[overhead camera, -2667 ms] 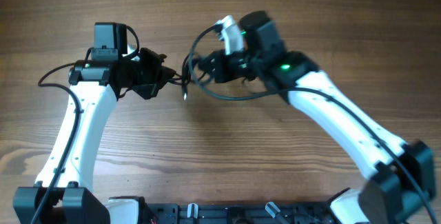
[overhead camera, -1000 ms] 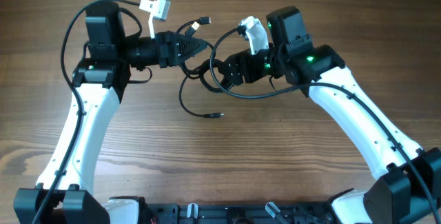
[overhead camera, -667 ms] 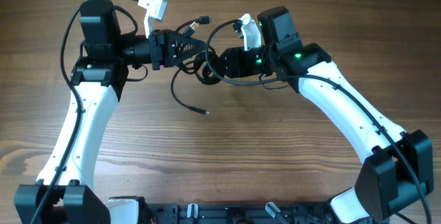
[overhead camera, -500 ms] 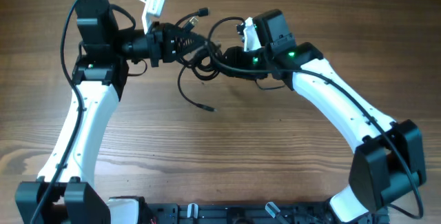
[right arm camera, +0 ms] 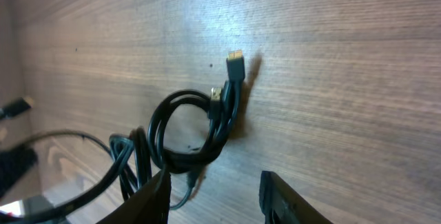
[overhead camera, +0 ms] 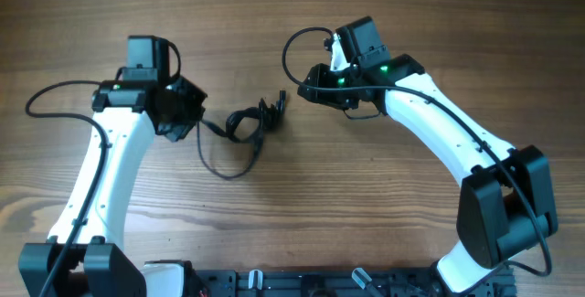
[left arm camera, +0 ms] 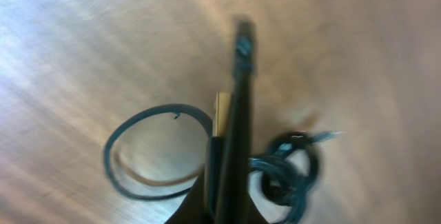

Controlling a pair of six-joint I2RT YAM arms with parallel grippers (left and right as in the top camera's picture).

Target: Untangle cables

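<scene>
The cables (overhead camera: 251,121) lie as a small knotted black bundle on the wood table between my arms, with one loose loop (overhead camera: 224,164) curling toward the front. My left gripper (overhead camera: 190,119) sits just left of the bundle. In the blurred left wrist view its fingers (left arm camera: 234,114) look shut, with a cable loop (left arm camera: 138,158) on the left and the knot (left arm camera: 289,176) on the right. My right gripper (overhead camera: 306,91) is open and empty, just right of the bundle. The right wrist view shows its fingers (right arm camera: 213,182) apart, the bundle (right arm camera: 196,138) and a gold-tipped plug (right arm camera: 234,62) ahead of them.
The thick black wires of the robot arms arc near the left arm (overhead camera: 55,96) and above the right wrist (overhead camera: 297,41). The robot base (overhead camera: 292,283) runs along the front edge of the wood table (overhead camera: 366,196).
Both arms held the bundle stretched in the air at the back. The right gripper has let go. The left arm has swung toward the front and down, and the bundle now lies on the table.
</scene>
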